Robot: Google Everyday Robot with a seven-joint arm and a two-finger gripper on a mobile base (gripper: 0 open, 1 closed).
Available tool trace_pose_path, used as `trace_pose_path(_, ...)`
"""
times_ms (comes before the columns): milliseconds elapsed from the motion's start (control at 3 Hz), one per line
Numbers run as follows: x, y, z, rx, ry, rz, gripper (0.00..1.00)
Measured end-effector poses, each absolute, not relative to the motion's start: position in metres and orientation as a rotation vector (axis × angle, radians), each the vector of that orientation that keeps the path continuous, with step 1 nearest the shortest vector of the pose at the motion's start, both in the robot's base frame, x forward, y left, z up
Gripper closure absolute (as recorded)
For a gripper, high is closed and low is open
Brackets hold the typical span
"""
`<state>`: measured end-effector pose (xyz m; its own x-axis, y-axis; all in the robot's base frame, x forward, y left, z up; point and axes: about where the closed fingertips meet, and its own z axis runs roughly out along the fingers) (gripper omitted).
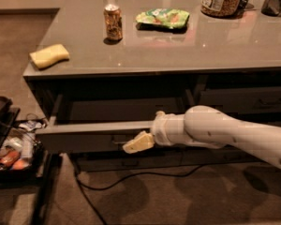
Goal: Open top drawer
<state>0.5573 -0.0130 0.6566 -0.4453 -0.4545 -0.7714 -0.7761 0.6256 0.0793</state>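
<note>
Claw (pixel 136 143) sits against the front of the pulled-out top drawer (pixel 79 136), below the desk (pixel 178 50) front edge; whether it grips cannot be told.

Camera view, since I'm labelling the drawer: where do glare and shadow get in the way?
Camera view: dim, warm light overall; camera view: pale glare streaks the countertop near the can; camera view: deep shadow fills the cavity behind the pulled-out top drawer; camera view: the end effector, at the drawer front's centre, is lit, with soft shadows on the carpet below.
</note>
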Motion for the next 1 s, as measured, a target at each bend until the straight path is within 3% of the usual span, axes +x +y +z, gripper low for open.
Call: trace_pose_path(1000, 0.5499, -0.0127, 0.6627, -0.91, 2.083, 0.573, 0.0)
